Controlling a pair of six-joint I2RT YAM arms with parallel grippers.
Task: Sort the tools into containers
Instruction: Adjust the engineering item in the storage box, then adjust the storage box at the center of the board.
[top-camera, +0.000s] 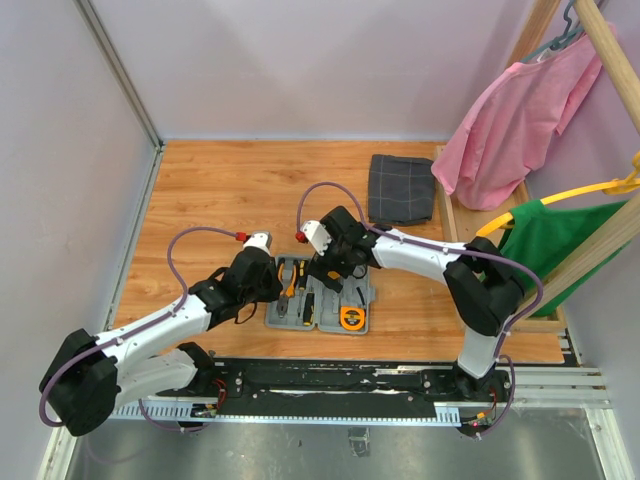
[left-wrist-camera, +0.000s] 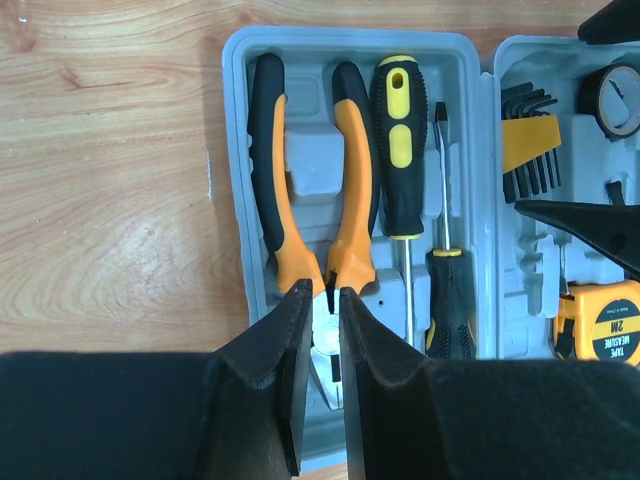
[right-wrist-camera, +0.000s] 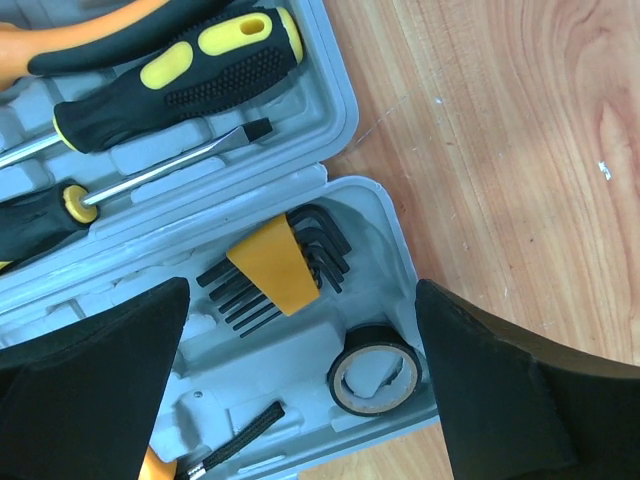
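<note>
The grey tool case (top-camera: 369, 296) lies open between my arms. In its left half lie orange-and-black pliers (left-wrist-camera: 352, 180), a large yellow-and-black screwdriver (left-wrist-camera: 400, 140) and a small screwdriver (left-wrist-camera: 450, 300). My left gripper (left-wrist-camera: 323, 290) is nearly shut, its fingers hovering above the pliers' metal head. The right half holds hex keys (right-wrist-camera: 280, 265) in an orange holder, a black tape roll (right-wrist-camera: 375, 378) and an orange tape measure (left-wrist-camera: 605, 320). My right gripper (right-wrist-camera: 300, 290) hangs wide open over that half, holding nothing.
A dark checked folded cloth (top-camera: 401, 188) lies at the back right of the wooden table. Pink (top-camera: 510, 120) and green (top-camera: 560, 240) garments hang on a wooden rack at the right. Walls stand close on the left and at the back.
</note>
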